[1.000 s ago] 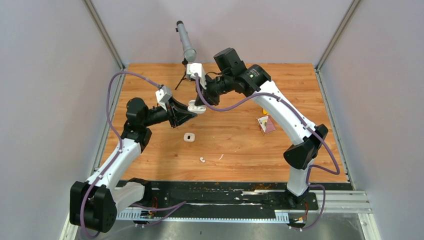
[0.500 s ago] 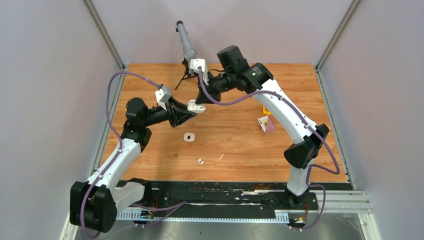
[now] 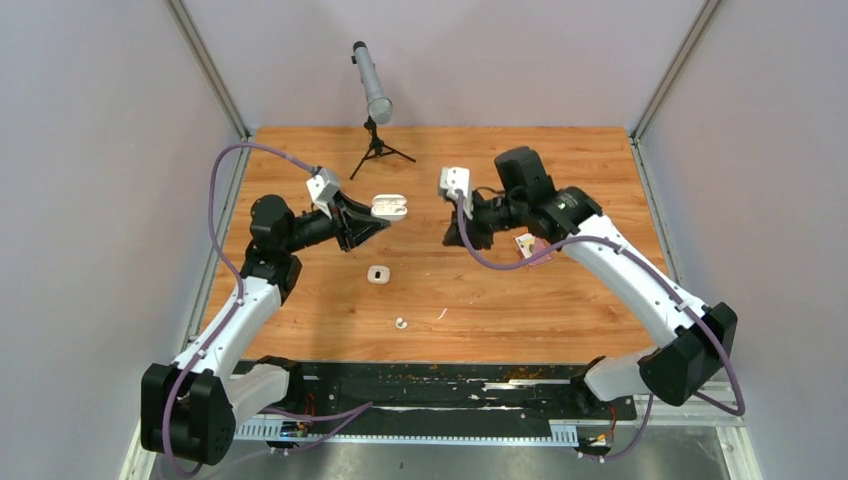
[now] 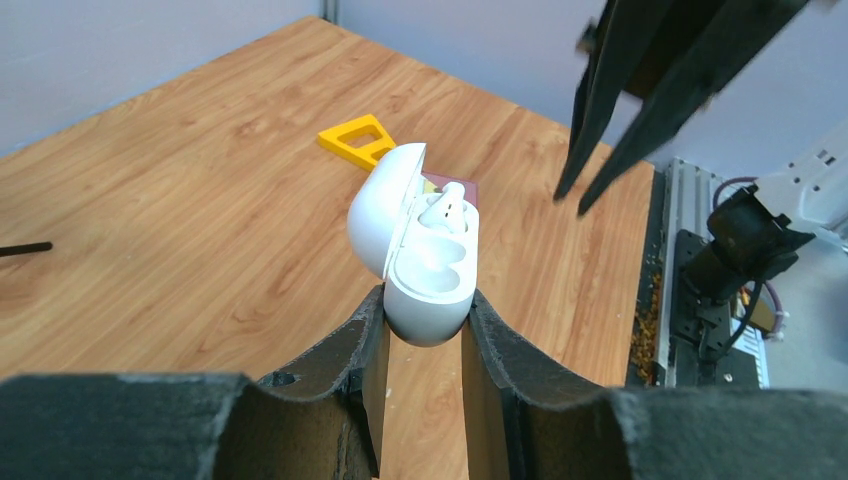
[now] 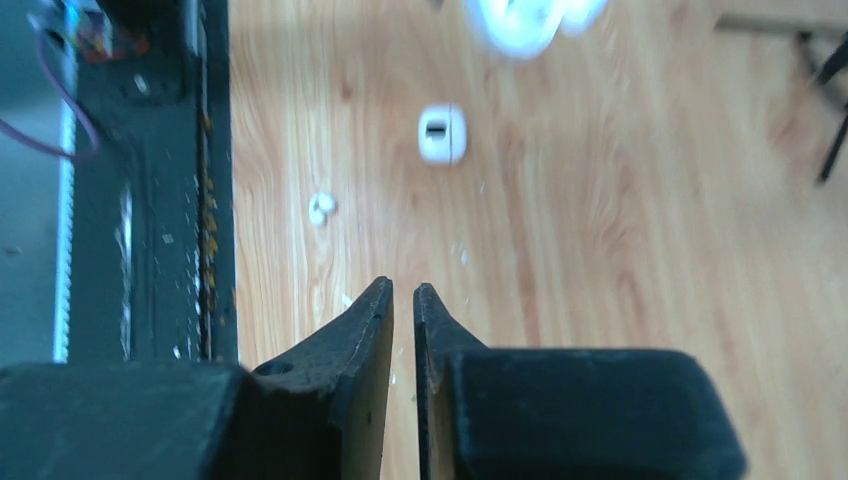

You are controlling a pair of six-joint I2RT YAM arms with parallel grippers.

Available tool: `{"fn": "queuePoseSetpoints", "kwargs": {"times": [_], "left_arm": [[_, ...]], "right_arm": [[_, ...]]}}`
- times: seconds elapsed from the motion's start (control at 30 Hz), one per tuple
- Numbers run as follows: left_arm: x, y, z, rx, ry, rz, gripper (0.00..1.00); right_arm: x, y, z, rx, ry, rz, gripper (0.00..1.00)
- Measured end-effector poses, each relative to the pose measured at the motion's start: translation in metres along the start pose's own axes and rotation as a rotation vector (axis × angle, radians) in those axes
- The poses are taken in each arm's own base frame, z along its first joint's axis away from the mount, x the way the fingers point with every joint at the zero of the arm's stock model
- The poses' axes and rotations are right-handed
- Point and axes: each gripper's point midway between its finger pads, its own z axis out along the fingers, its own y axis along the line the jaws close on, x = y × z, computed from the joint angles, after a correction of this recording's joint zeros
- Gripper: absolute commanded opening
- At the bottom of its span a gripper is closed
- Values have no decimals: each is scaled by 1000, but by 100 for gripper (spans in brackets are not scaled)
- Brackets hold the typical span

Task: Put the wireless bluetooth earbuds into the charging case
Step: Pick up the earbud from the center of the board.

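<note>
– where's the charging case [image 4: 415, 250]?
– raised off the table [image 3: 560, 310] toward its far left corner, gripped by the left end effector [image 4: 423, 305], lid open, one earbud [image 4: 445, 208] seated inside.
– and the right end effector [image 5: 403, 292]?
– well apart from it, toward the right, nearly clenched and holding nothing.
– what's around?
– a loose earbud [image 3: 400, 323] by the near edge, a second case [image 3: 377, 274] lying between it and the held one, a tripod [image 3: 376, 150] at the far edge, a card [image 3: 530, 247] beside the right arm.
</note>
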Motion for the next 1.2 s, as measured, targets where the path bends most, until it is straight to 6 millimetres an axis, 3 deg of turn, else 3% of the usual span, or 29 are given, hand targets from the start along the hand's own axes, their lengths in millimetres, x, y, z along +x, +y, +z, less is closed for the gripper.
{"fn": "queuePoseSetpoints", "kwargs": {"times": [0.17, 0.33, 0.4, 0.6, 0.73, 1.03, 1.2], "left_arm": [[-2, 11, -4, -54, -10, -15, 0], [-14, 17, -7, -95, -27, -14, 0], [-25, 20, -8, -114, -44, 2, 0], [-49, 28, -12, -174, -90, 34, 0], [-61, 30, -19, -206, -119, 43, 0], [-75, 21, -26, -217, -153, 69, 0], [-78, 17, -28, -214, -162, 68, 0]], "right_arm": [[95, 7, 28, -29, 174, 96, 9], [136, -1, 70, -70, 266, 161, 4], [142, 5, 87, -82, 294, 157, 3], [136, 50, 131, -151, 319, 147, 4], [137, 67, 145, -176, 328, 180, 5], [163, 98, 168, -244, 395, 270, 3], [171, 103, 175, -243, 416, 272, 3]]}}
